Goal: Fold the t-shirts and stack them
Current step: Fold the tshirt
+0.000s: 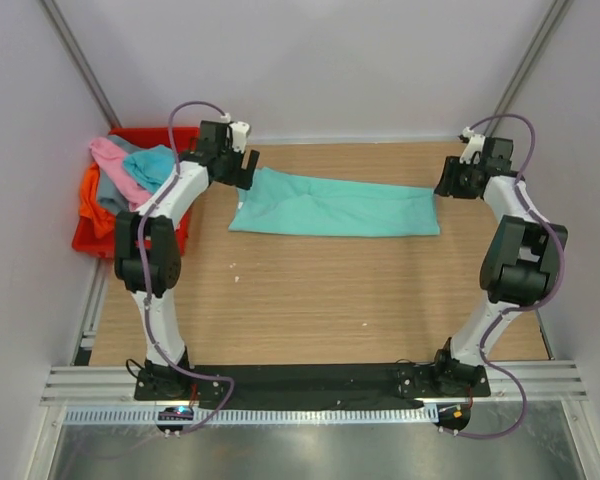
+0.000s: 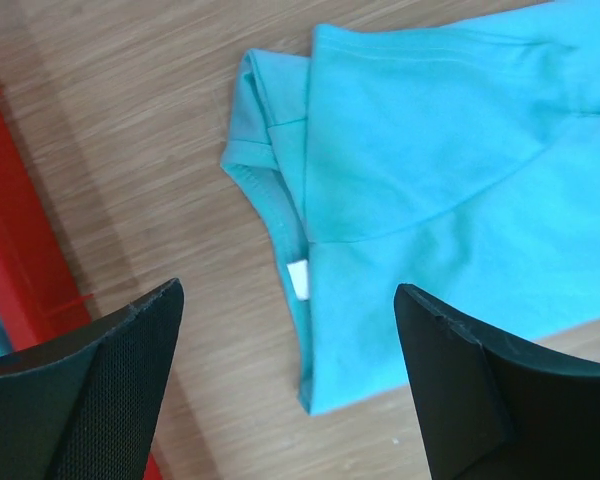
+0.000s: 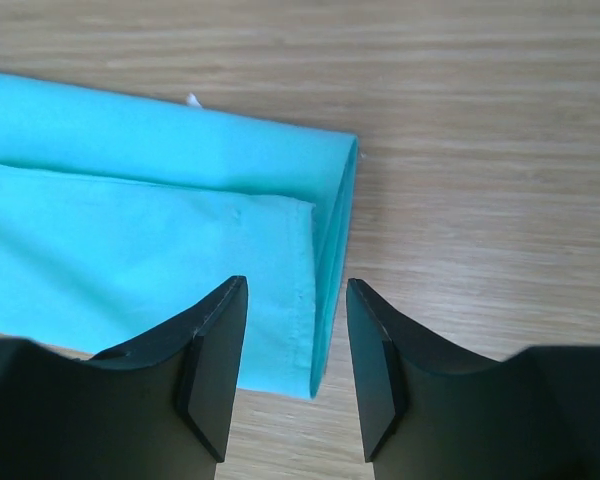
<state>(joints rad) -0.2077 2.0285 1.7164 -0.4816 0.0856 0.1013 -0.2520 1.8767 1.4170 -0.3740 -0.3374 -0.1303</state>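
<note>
A mint green t-shirt lies on the wooden table, folded lengthwise into a long strip. My left gripper hovers over its left end, where the collar and white label show. Its jaws stand wide open well above the shirt with nothing held. My right gripper hangs over the strip's right end. In the right wrist view the gripper is open, its fingers either side of the folded hem edge of the shirt, not pinching it. Pink, turquoise, orange and grey t-shirts lie heaped at far left.
A red plastic bin holds the heap at the table's left edge, close beside the left arm; its wall shows in the left wrist view. Grey walls close in the sides and back. Bare wood lies in front of the shirt.
</note>
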